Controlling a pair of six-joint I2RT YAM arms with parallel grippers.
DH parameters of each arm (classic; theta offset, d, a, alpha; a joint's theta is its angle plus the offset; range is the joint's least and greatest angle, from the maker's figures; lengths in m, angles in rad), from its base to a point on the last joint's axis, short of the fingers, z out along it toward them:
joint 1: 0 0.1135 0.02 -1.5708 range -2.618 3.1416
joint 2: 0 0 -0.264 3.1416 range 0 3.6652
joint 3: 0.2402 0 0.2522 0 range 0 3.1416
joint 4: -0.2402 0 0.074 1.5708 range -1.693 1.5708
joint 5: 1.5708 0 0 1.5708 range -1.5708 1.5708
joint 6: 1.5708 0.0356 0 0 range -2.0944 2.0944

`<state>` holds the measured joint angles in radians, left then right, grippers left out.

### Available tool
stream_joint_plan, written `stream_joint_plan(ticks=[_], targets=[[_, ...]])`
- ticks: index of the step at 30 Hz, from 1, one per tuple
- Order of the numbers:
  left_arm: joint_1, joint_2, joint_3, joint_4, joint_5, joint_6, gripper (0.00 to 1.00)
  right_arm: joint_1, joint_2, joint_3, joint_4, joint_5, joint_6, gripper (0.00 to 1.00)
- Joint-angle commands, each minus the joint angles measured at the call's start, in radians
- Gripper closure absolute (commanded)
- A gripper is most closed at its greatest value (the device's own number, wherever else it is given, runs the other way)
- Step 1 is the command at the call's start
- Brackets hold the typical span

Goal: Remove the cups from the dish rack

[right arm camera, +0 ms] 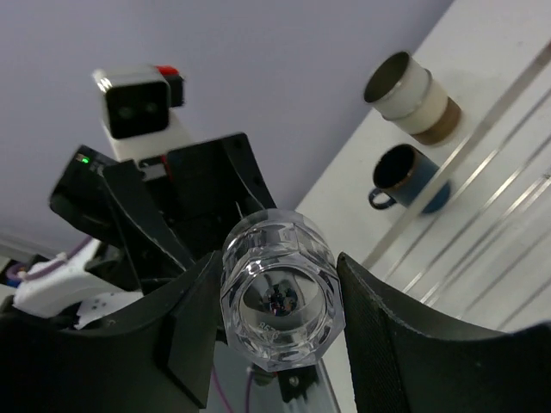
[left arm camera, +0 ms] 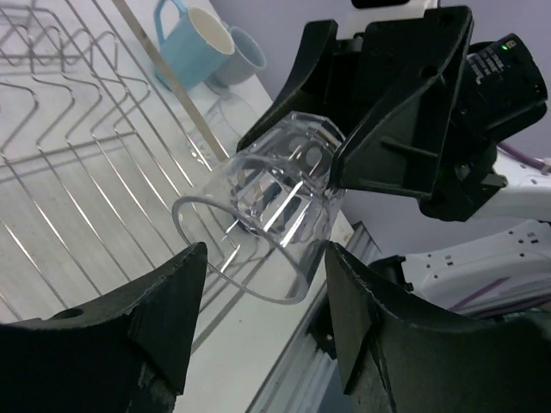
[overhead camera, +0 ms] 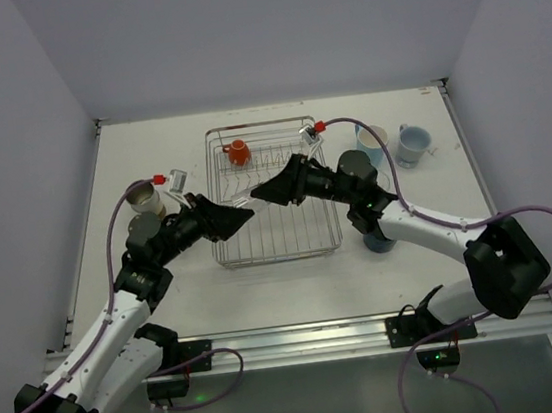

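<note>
Starting with the overhead view, the dish rack (overhead camera: 278, 259) is seen in the middle of the table (overhead camera: 267, 298), and an orange mug (overhead camera: 237, 152) is held among the tines at its far left corner. A light blue mug (overhead camera: 373, 141) and a grey-blue mug (overhead camera: 411, 143) are set on the table to the right of the rack. A cream-and-brown tumbler (overhead camera: 142, 198) is set to its left, and a dark blue mug (overhead camera: 379, 242) is partly hidden under the right arm. The left gripper (overhead camera: 240, 211) and the right gripper (overhead camera: 257, 195) are brought tip to tip above the rack's left half, with a clear glass (overhead camera: 246, 202) between them, raised off the wires. From the left wrist, the glass is shown on its side, its long axis laid from one gripper to the other and its mouth turned toward the left gripper and tipped slightly down. Its base is clamped by the right fingers (left arm camera: 387, 129), while the left jaws are spread on either side of the rim, not closed on it. From the right wrist, the thick base is turned toward the camera and pinched between both right fingers. Beyond it, the tumbler is seen on the table beside another dark blue mug (right arm camera: 405, 176).
</note>
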<state>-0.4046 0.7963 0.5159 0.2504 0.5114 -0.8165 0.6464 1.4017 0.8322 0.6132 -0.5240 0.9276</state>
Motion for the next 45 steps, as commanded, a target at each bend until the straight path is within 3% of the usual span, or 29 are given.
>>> stream_joint_plan(ticks=[1, 6, 8, 11, 12, 13, 16, 17, 19, 20, 23, 28, 31, 35, 38, 45], targets=[[-0.008, 0.018, -0.031, 0.184, 0.036, -0.11, 0.4, 0.013, 0.031, -0.022, 0.276, -0.077, 0.131, 0.85], [-0.016, 0.021, -0.037, 0.222, 0.023, -0.115, 0.6, 0.029, 0.106, -0.038, 0.419, -0.11, 0.241, 0.85], [-0.016, 0.015, -0.033, 0.216, -0.002, -0.105, 0.63, 0.039, 0.131, -0.038, 0.434, -0.11, 0.249, 0.85], [-0.016, 0.027, 0.002, 0.195, -0.007, -0.064, 0.8, 0.052, 0.149, -0.038, 0.448, -0.102, 0.263, 0.84], [-0.016, 0.03, 0.01, 0.155, -0.014, -0.052, 0.92, 0.055, 0.152, -0.039, 0.462, -0.103, 0.273, 0.84], [-0.016, 0.03, 0.016, 0.144, -0.02, -0.043, 1.0, 0.056, 0.154, -0.042, 0.471, -0.106, 0.278, 0.76], [-0.016, -0.003, 0.079, -0.029, -0.098, 0.038, 1.0, 0.056, 0.132, -0.074, 0.488, -0.094, 0.28, 0.41], [-0.016, -0.015, 0.143, -0.186, -0.182, 0.109, 1.0, 0.052, 0.097, -0.087, 0.481, -0.068, 0.261, 0.2], [-0.016, -0.034, 0.217, -0.372, -0.285, 0.181, 1.0, 0.044, 0.06, -0.123, 0.467, -0.051, 0.249, 0.03], [-0.016, -0.032, 0.29, -0.458, -0.385, 0.242, 1.0, 0.03, 0.042, -0.134, 0.462, -0.047, 0.244, 0.01], [-0.014, 0.006, 0.386, -0.78, -0.516, 0.315, 1.0, 0.006, -0.024, -0.188, 0.454, -0.031, 0.243, 0.01], [-0.005, 0.06, 0.441, -0.98, -0.761, 0.369, 1.0, -0.01, -0.141, -0.265, 0.363, -0.004, 0.176, 0.01], [0.038, 0.087, 0.464, -1.057, -0.823, 0.389, 1.0, -0.011, -0.237, -0.266, 0.196, 0.03, 0.077, 0.01], [0.243, 0.122, 0.425, -1.039, -0.665, 0.427, 1.0, -0.01, -0.363, -0.217, -0.118, 0.123, -0.112, 0.01], [0.344, 0.147, 0.429, -1.036, -0.634, 0.438, 1.0, -0.013, -0.446, -0.194, -0.225, 0.16, -0.191, 0.01], [0.454, 0.302, 0.394, -0.967, -0.605, 0.407, 1.0, -0.011, -0.579, -0.173, -0.446, 0.167, -0.329, 0.01]])
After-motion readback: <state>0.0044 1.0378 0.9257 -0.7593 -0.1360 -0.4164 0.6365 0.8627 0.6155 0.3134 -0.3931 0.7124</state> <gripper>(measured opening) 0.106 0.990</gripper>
